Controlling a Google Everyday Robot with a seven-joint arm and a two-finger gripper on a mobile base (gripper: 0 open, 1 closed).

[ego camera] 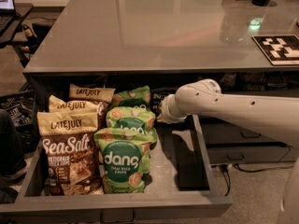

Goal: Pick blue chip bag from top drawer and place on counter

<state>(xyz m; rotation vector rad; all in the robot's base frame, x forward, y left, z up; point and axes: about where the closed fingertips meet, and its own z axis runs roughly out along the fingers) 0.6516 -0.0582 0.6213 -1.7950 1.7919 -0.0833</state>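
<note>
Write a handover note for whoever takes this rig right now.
Gripper: at the back of the open top drawer, just right of the green dang bags.
Blue chip bag: apparently the dark shape at the drawer's back, right by the gripper; mostly hidden.
Counter: no bag on it.
Done: drawer open, arm inside.
Left: grasp the bag, lift it out, set it on the counter.

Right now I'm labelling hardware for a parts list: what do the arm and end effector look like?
The arm is a smooth cream-white tube with a rounded joint and small dark dots on its shell; no cables show. Its end effector, at the back of the top drawer beside the green bags, is mostly hidden.
</note>
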